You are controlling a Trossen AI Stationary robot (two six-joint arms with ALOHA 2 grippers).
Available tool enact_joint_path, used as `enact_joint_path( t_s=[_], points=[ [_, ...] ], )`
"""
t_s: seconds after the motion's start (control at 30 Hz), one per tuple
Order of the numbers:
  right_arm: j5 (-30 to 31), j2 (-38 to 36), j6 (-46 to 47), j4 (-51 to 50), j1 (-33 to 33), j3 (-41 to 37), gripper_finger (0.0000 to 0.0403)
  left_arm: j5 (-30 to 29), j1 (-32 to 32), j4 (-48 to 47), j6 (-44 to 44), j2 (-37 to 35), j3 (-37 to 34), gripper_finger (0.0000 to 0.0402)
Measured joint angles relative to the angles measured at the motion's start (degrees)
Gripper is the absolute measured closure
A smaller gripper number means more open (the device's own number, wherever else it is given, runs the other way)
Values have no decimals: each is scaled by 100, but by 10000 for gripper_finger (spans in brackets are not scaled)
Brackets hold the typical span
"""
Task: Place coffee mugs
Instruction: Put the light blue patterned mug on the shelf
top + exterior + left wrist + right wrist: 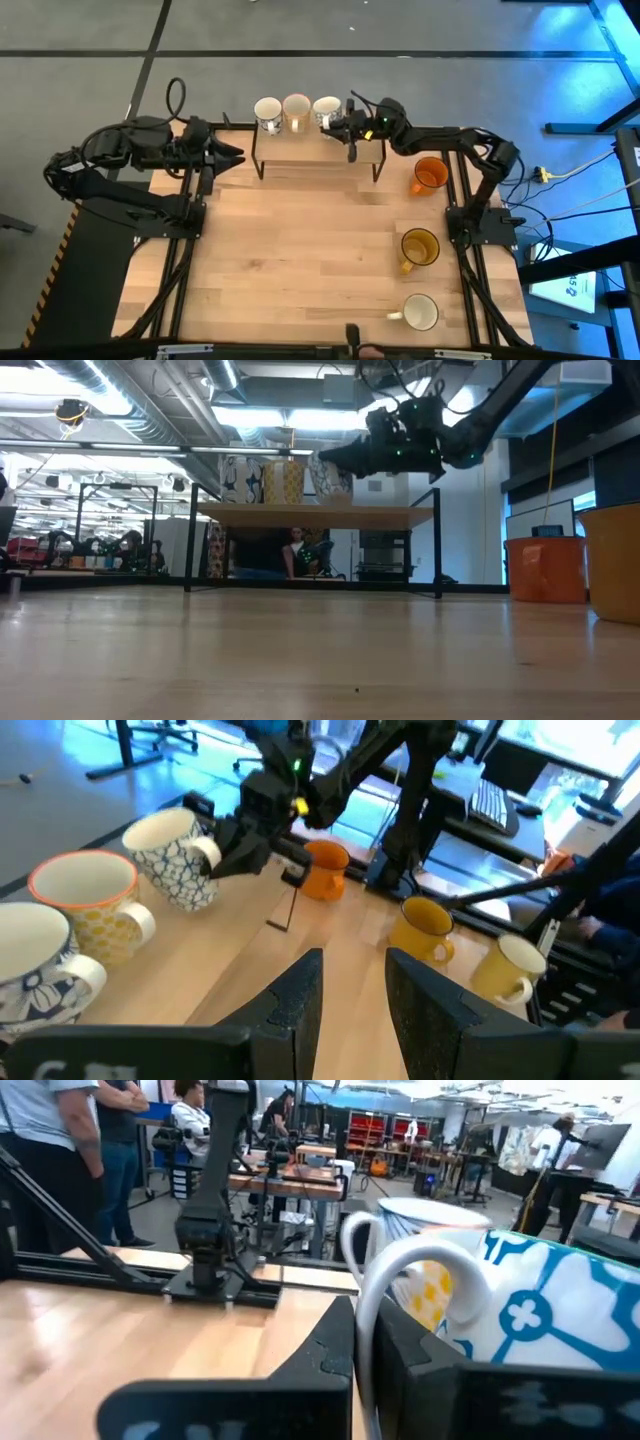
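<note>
Three white patterned mugs, two upright and the rightmost tilted, are in a row on a raised wooden shelf (300,142) at the table's far edge. My right gripper (333,122) is at the rightmost one, a blue-patterned mug (172,858), and is shut on its handle. An orange mug (430,175), an amber mug (420,247) and a cream mug (421,312) stand on the table along its right side. My left gripper (236,155) waits open and empty at the shelf's left end. My right gripper (365,1370) pinches the blue-patterned mug's handle loop (368,1295) between its two fingers (325,1355). The fingers come level from the table's right side. The mug is tilted with its base not flat on the shelf, its handle toward the gripper.
The shelf stands on thin dark legs (258,160) with open room beneath it (310,555). The middle of the tabletop (300,250) is bare wood. People show in the room beyond the table (60,1150).
</note>
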Motion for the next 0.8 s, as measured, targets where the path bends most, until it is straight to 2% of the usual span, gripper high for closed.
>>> enact_joint_path(
  t_s=[0.2,0.4,0.8],
  points=[
    [-172,275,-66,304,-46,0,403,-225,0,121,2,48,-1,297],
    [-86,362,-164,360,-42,13,402,-239,0,175,2,47,0,297],
    [-76,356,-322,80,-33,28,399,-238,0,175,2,44,0,297]
  ],
)
